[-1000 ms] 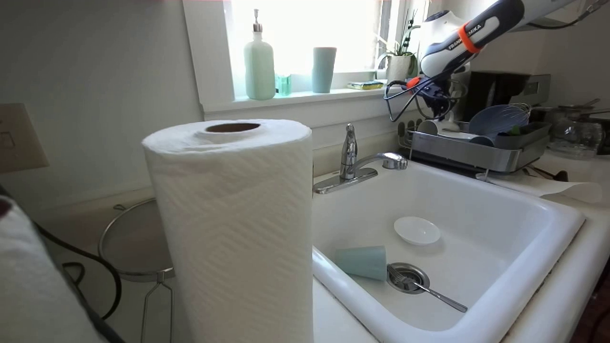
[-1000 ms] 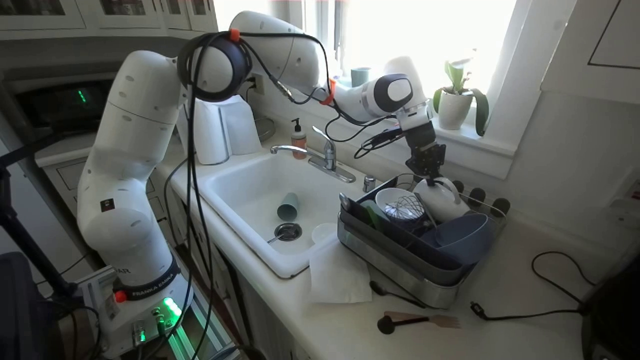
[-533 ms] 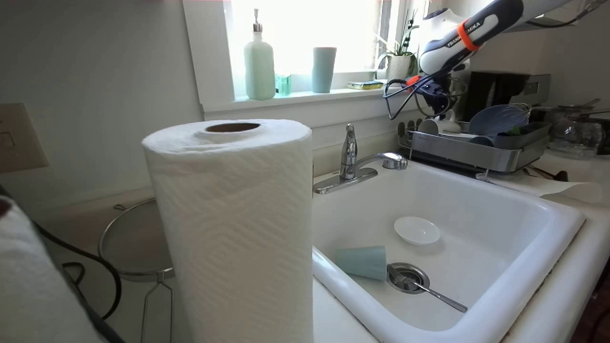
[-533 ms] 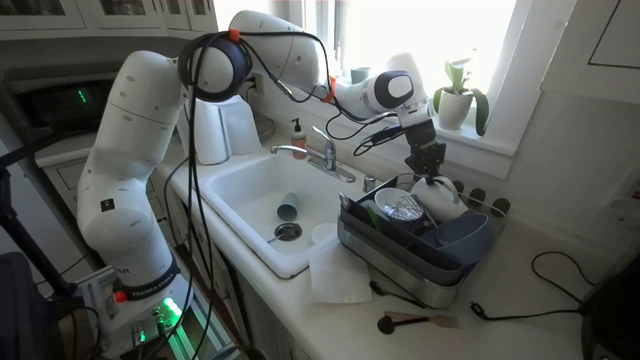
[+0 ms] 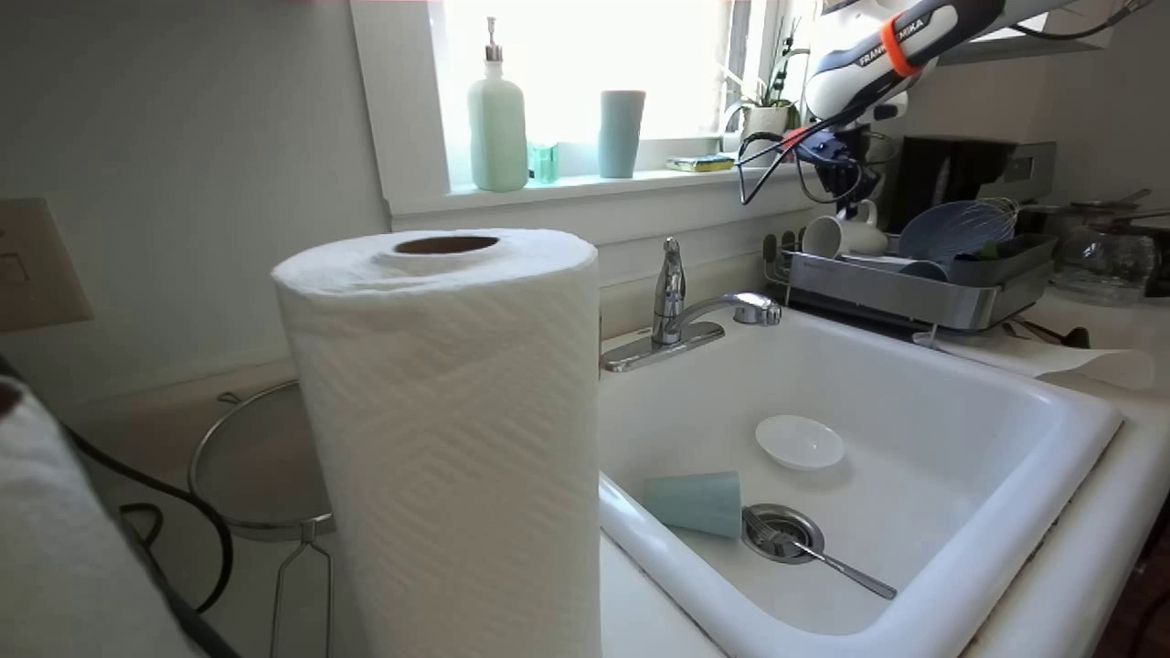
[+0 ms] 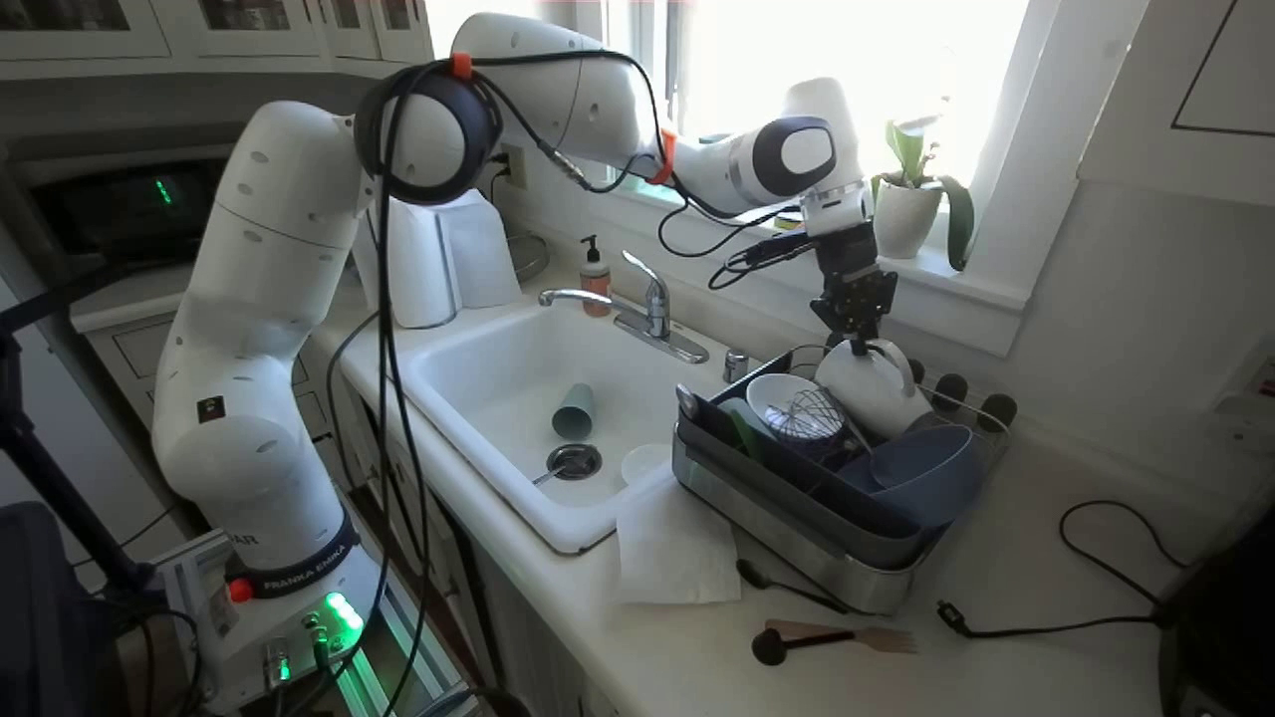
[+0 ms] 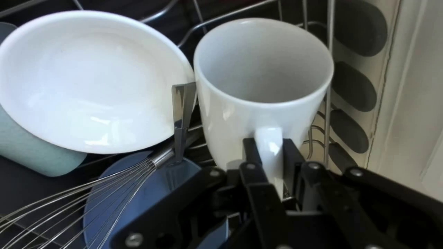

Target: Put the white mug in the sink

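White mug (image 7: 254,112) raised slightly along with the claw (image 7: 271,150)

Both stand a little higher than before. The claw's jaws are closed on the mug's handle (image 7: 270,136), the mug tipped sideways directly below. Also beneath the claw, the dish rack (image 6: 787,533) holds a white bowl (image 7: 93,79), a whisk (image 7: 161,157) and a blue bowl (image 6: 921,483). Lower, well apart from the claw, the sink (image 5: 941,439) holds a pale green tumbler (image 5: 692,503) on its side, a white dish (image 5: 800,442) and a fork (image 5: 848,572).

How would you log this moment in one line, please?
tool: closed on handle | white mug: tilted at the dish rack, contact unclear | sink: holds pale green tumbler, white dish, fork; mug not yet inside
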